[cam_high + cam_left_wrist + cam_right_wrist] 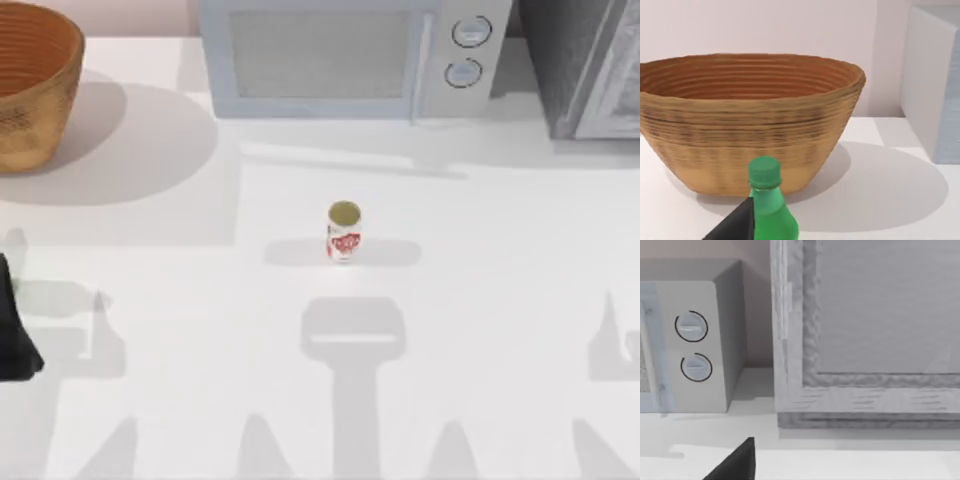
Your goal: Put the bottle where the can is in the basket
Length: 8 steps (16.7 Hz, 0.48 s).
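My left gripper (747,227) is near the bottle (767,210); ahead stands the basket (747,127). I should clear its rim before releasing. Right gripper's state: cannot tell.

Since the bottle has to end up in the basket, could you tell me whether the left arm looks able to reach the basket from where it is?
Probably yes. The basket stands right ahead in the left wrist view, open-topped, with the bottle just before it beside a dark finger. Nothing stands between them.
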### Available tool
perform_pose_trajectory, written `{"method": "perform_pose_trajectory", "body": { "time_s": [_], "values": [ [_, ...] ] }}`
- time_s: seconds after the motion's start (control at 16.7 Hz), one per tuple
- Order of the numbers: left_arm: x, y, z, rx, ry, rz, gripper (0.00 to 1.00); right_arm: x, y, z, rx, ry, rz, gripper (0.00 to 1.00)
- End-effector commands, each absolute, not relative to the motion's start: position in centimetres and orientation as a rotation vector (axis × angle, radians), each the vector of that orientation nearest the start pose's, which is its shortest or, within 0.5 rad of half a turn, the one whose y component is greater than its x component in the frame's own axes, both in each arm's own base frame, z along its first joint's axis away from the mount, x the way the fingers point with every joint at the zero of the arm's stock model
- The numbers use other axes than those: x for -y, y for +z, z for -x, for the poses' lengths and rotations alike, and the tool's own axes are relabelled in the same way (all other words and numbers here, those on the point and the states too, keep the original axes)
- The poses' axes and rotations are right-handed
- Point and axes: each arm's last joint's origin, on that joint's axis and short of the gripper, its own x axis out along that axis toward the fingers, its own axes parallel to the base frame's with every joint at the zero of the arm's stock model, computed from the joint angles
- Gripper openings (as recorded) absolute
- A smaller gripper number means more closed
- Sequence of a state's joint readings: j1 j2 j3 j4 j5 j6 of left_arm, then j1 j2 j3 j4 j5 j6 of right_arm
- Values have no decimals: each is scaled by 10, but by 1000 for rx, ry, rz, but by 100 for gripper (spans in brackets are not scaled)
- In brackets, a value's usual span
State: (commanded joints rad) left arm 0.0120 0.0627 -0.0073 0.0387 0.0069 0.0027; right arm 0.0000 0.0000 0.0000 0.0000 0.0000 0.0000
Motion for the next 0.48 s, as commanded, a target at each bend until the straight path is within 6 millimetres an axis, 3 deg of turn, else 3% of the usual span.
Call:
{"method": "perform_pose_trajectory", "body": {
  "time_s": [0.48],
  "values": [
    [-10, 150, -138, -97, 7, -11, 100, 1, 160, -106, 0, 0, 0, 100]
  ]
}}
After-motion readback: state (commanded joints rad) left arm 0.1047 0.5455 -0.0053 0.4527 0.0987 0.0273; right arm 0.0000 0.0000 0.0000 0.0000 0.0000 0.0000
